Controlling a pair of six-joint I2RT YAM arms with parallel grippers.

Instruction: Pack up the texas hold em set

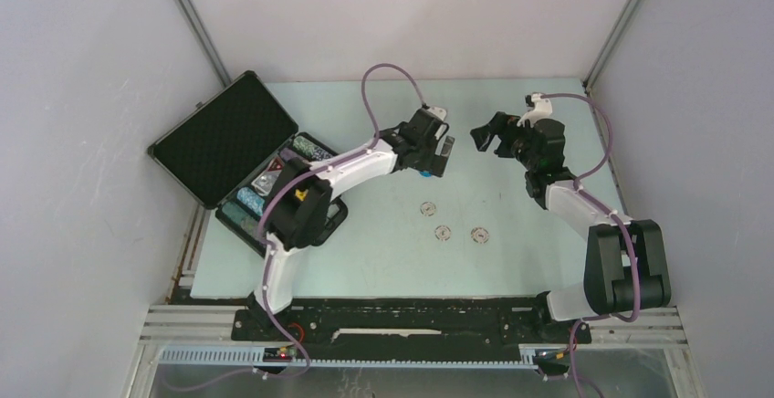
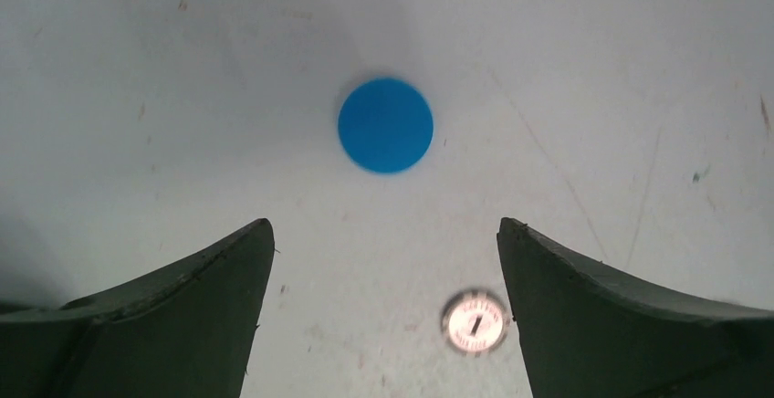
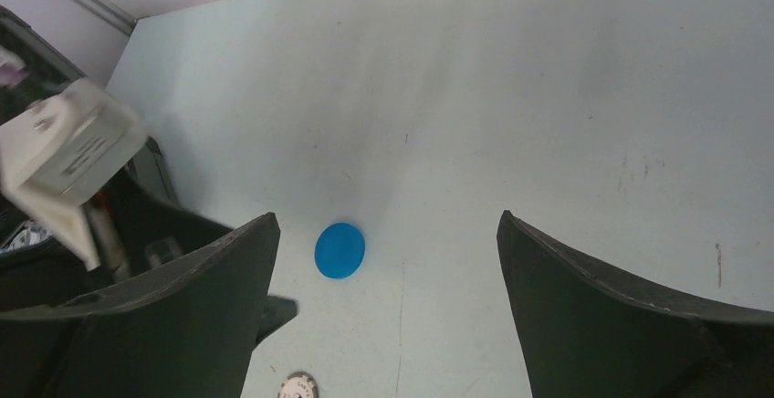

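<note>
Three pale round discs (image 1: 444, 233) lie loose on the tabletop (image 1: 529, 261), in a small cluster near its middle and well apart from the briefcase (image 1: 224, 133). A fourth, plain blue disc (image 2: 385, 125) lies flat a little farther from the arm bases, apart from the others.

The black briefcase sits open at the left edge of the tabletop. Its foam-lined lid is tipped back toward the left wall and its base faces up. Chip rows (image 1: 315, 150) fill the far end of the base, with more at the near end. The left arm crosses over the middle of the base, and the things there are too small to make out.

The left gripper (image 2: 384, 226) hangs over the blue disc, pointing down at the tabletop. Its two dark fingers (image 2: 183, 316) are spread wide with nothing between them. In the left wrist view the blue disc lies just beyond the fingertips, centred on the gap, and one of the pale discs sits close beside the right-hand finger.

The right gripper (image 3: 388, 220) is raised above the tabletop to the right of the left one and turned toward it. It too is spread wide and empty. From the right wrist view the blue disc shows near the left finger, beside the left arm's wrist.
</note>
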